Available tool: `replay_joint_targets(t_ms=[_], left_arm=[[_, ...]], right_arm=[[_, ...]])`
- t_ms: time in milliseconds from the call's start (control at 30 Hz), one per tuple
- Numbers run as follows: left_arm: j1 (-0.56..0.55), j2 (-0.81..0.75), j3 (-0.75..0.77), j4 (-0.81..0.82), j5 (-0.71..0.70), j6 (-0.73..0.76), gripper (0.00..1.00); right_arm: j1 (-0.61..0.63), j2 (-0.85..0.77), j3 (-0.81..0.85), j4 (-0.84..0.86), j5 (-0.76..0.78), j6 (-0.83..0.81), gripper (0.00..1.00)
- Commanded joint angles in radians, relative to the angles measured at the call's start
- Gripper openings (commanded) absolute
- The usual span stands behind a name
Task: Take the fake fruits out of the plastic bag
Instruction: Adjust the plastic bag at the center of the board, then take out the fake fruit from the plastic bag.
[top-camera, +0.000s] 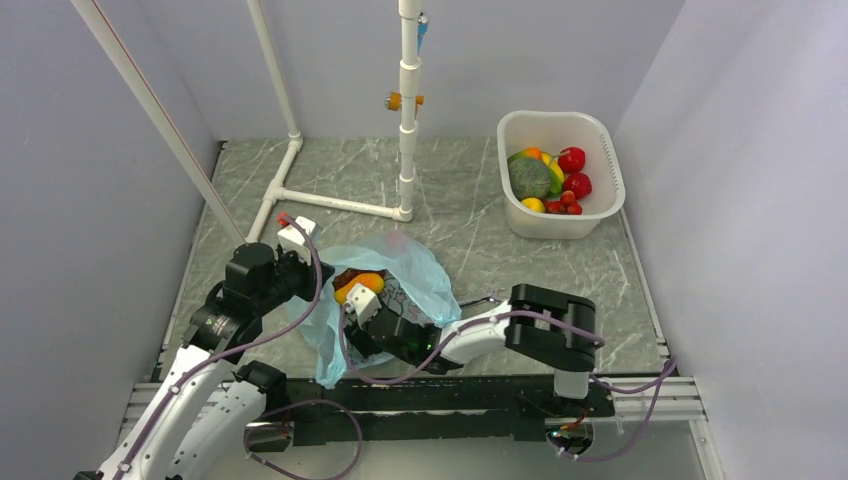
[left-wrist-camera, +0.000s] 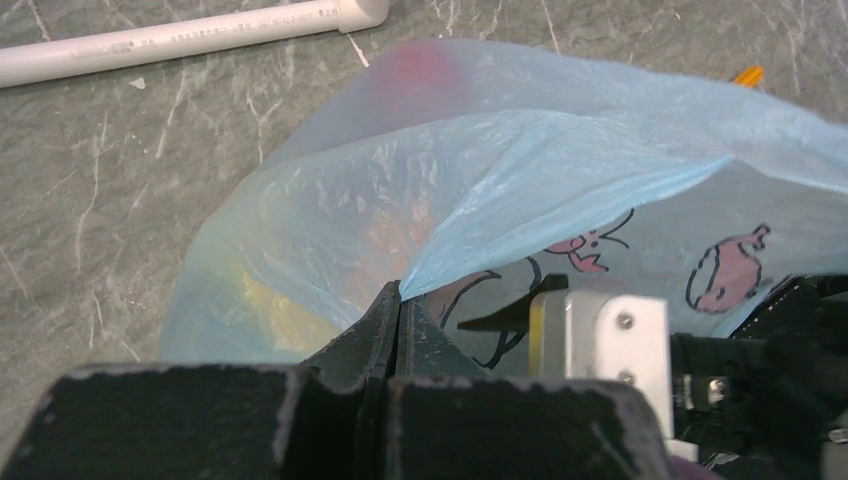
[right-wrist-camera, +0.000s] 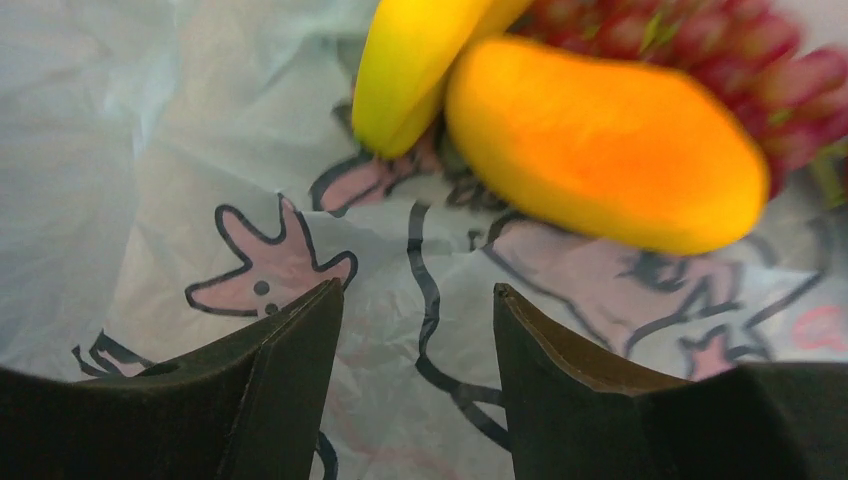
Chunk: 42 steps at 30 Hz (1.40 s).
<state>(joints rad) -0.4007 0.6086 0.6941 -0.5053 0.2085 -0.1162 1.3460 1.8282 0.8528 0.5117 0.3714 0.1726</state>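
Observation:
The light-blue plastic bag (top-camera: 420, 270) lies near the table's front, its mouth held up. My left gripper (left-wrist-camera: 402, 292) is shut on the bag's edge (left-wrist-camera: 560, 190) and lifts it. My right gripper (right-wrist-camera: 418, 290) is open inside the bag's mouth, jaws empty over the printed plastic. Just beyond its fingertips lie a yellow-orange mango (right-wrist-camera: 610, 140), a yellow banana (right-wrist-camera: 410, 65) and a dark red grape bunch (right-wrist-camera: 740, 70). In the top view the mango (top-camera: 362, 283) shows in the bag's mouth beside my right gripper (top-camera: 360, 305).
A white tub (top-camera: 560, 222) at the back right holds a dark green broccoli head, red round fruits (top-camera: 572, 160) and small red tomatoes. A white pipe frame (top-camera: 330, 202) with an upright post (top-camera: 408, 100) stands behind the bag.

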Motion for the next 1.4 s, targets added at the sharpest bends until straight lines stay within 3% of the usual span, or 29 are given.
replay_joint_targets(t_ms=[0, 300, 500, 633, 867, 1167, 1367], left_arm=[[-0.005, 0.012, 0.022, 0.013, -0.023, -0.002, 0.0], [-0.041, 0.061, 0.043, -0.176, -0.061, -0.262, 0.0], [-0.044, 0.009, 0.076, -0.258, -0.162, -0.26, 0.0], [-0.045, -0.029, 0.035, -0.207, -0.127, -0.259, 0.0], [-0.047, -0.123, 0.013, -0.179, -0.129, -0.274, 0.0], [-0.055, -0.099, 0.016, -0.183, -0.134, -0.28, 0.0], [-0.075, -0.072, 0.017, -0.187, -0.146, -0.281, 0.0]], right_arm=[[0.03, 0.044, -0.053, 0.181, -0.091, 0.064, 0.61], [0.031, -0.008, -0.184, 0.354, -0.025, 0.065, 0.72], [-0.005, -0.057, -0.161, 0.347, 0.035, 0.02, 0.78], [-0.075, -0.057, -0.08, 0.251, 0.039, 0.06, 0.8], [-0.13, -0.015, 0.018, 0.149, 0.061, 0.246, 0.86], [-0.135, 0.015, 0.159, -0.158, 0.269, 0.796, 0.9], [-0.134, 0.069, 0.301, -0.483, 0.363, 1.077, 0.9]])
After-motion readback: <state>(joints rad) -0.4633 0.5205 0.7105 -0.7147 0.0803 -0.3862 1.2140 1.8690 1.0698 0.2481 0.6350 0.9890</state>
